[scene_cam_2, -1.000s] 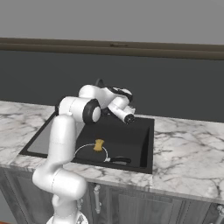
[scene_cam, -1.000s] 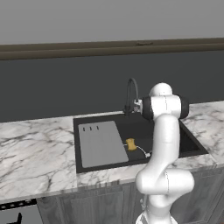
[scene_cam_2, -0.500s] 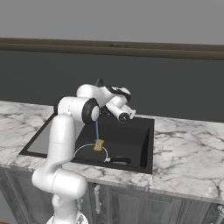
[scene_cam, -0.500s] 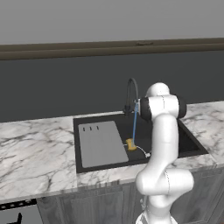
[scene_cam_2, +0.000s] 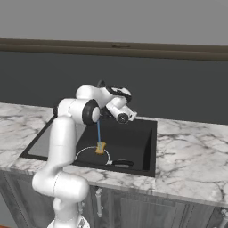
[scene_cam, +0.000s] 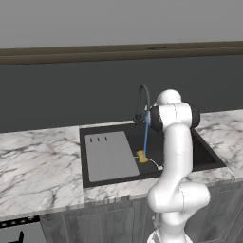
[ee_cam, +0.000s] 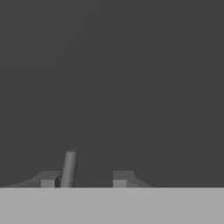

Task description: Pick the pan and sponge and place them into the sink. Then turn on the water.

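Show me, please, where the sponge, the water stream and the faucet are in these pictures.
sponge (scene_cam_2: 101,148), right base view, middle of the yellow block in the sink.
water stream (scene_cam: 145,140), left base view, midway down the blue stream.
faucet (scene_cam: 141,97), left base view, on its dark arched neck.

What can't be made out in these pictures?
- Pan: in the left base view the arm covers its handle and only part of its pale rim shows; in the right base view only its pale rim and handle stand out against the black sink.
- Faucet: right base view, the arm hides most of it.
- Gripper: hand view, the tips are cut off at the bottom; what the thin grey rod is cannot be told.
- Sponge: too small for surface detail.
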Robot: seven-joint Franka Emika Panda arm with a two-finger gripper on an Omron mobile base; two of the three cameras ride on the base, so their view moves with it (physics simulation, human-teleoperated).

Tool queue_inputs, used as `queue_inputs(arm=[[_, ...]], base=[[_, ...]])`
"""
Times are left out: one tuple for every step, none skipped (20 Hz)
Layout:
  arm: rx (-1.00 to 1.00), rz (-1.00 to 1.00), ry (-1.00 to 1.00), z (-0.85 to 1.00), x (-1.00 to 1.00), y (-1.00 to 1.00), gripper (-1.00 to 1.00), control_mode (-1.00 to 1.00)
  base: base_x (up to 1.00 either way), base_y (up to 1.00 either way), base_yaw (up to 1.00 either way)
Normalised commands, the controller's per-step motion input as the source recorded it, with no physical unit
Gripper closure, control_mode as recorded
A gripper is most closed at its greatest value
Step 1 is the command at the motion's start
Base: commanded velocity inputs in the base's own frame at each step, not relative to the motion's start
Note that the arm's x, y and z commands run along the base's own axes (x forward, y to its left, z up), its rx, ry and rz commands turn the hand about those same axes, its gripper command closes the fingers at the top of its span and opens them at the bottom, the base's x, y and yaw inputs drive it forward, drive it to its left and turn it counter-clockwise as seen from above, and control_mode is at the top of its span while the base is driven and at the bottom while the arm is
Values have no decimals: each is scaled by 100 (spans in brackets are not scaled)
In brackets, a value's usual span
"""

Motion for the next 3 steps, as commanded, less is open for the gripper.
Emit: queue_inputs(arm=[[0,0,-3,0,-15,0,100,-100],[0,0,0,0,0,0,100,-100],[0,0,0,0,0,0,100,-100]], base=[[0,0,0],[0,0,0],[0,0,0]])
